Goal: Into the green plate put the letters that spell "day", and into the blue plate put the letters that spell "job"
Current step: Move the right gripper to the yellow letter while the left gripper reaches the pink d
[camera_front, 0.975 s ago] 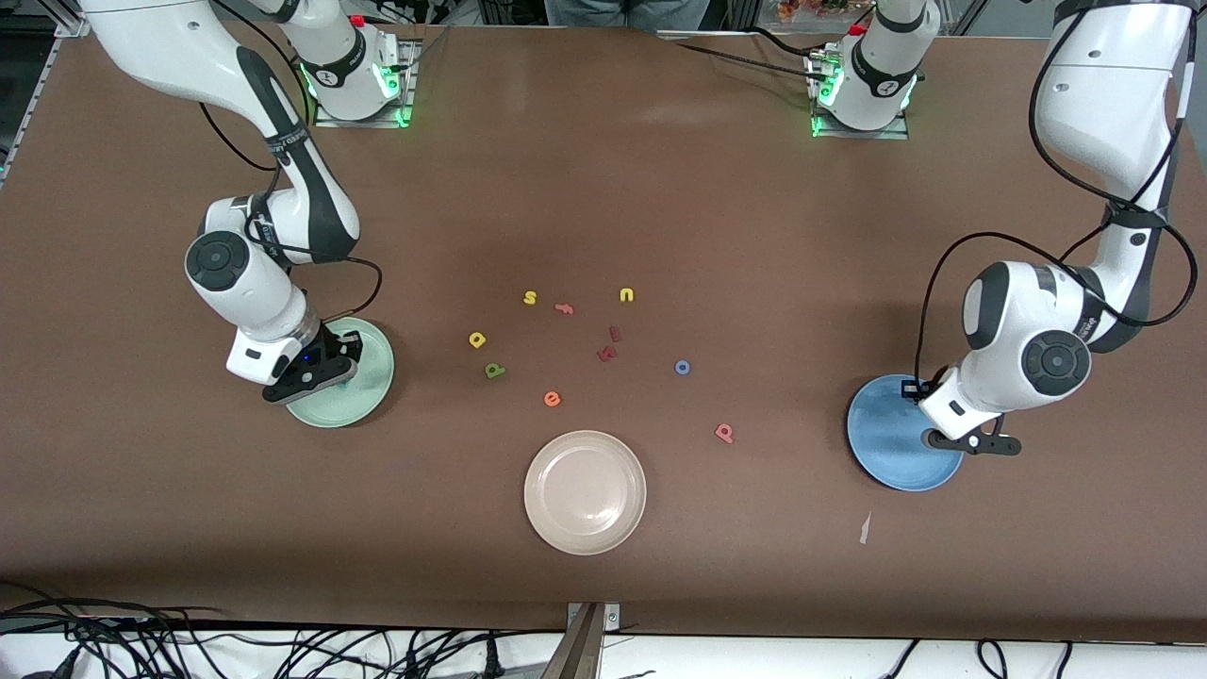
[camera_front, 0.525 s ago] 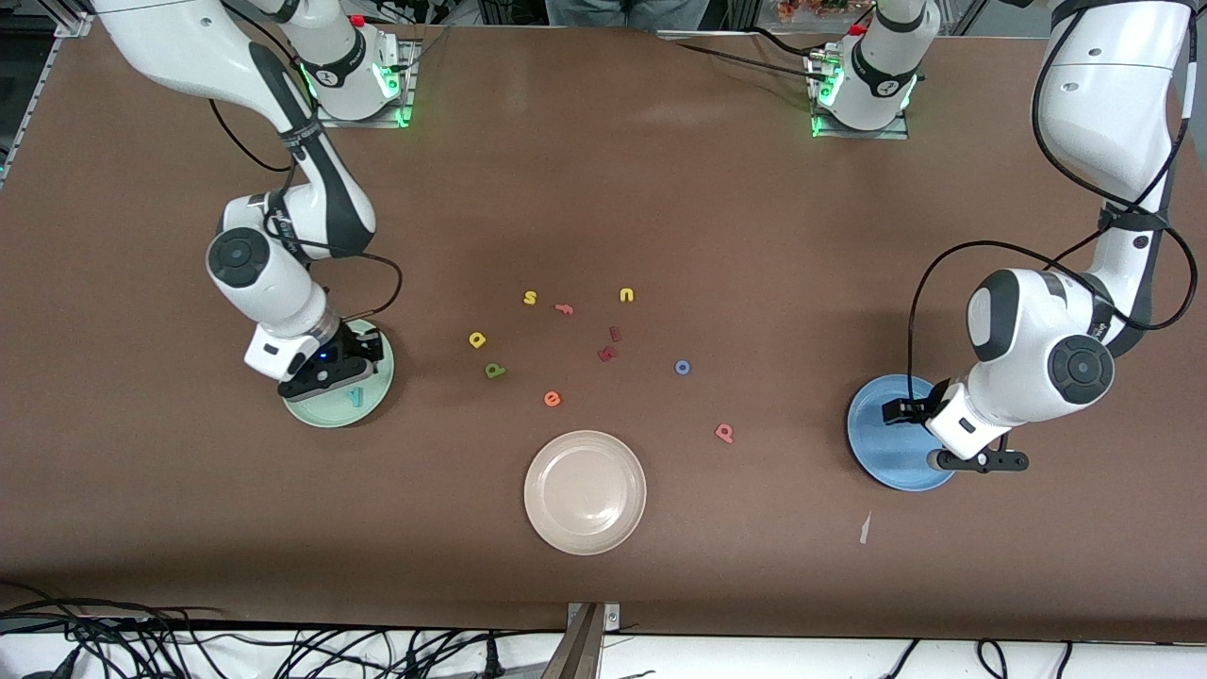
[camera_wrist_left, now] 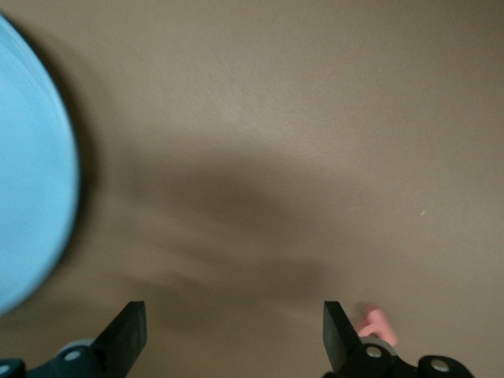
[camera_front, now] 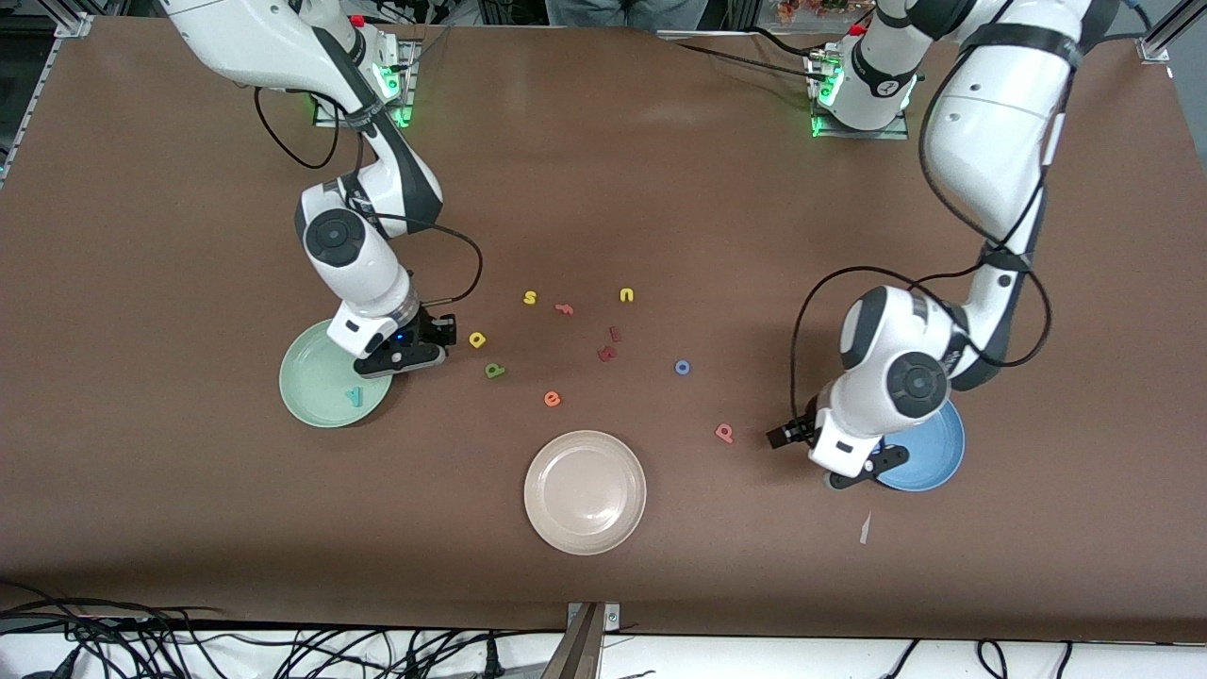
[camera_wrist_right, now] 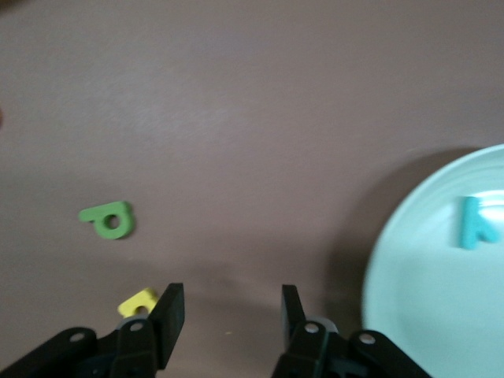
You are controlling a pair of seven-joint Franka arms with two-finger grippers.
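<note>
The teal "y" [camera_front: 355, 397] [camera_wrist_right: 476, 222] lies in the green plate [camera_front: 311, 382] [camera_wrist_right: 417, 315]. My right gripper [camera_front: 405, 356] [camera_wrist_right: 232, 311] hangs open and empty over the table between that plate and the yellow "a" [camera_front: 478, 339] [camera_wrist_right: 140, 302]. The green "d" [camera_front: 495, 371] [camera_wrist_right: 108, 220] lies close by. My left gripper [camera_front: 849, 471] [camera_wrist_left: 234, 331] is open and empty, low beside the blue plate [camera_front: 934, 457] [camera_wrist_left: 31, 173]. The pink "b" [camera_front: 724, 433] [camera_wrist_left: 376, 324] lies just off one fingertip. The blue "o" [camera_front: 683, 367] rests mid-table. My left arm covers part of the blue plate.
A beige plate [camera_front: 585, 490] sits nearest the front camera. Loose letters lie mid-table: orange "e" [camera_front: 553, 399], yellow "s" [camera_front: 530, 298], yellow "u" [camera_front: 626, 295], pink "f" [camera_front: 564, 308], two dark red ones [camera_front: 608, 354]. A scrap of paper [camera_front: 865, 528] lies near the blue plate.
The right gripper opened, left the teal "y" in the green plate and moved toward the yellow "a". The left gripper opened and swung off the blue plate toward the pink "b".
</note>
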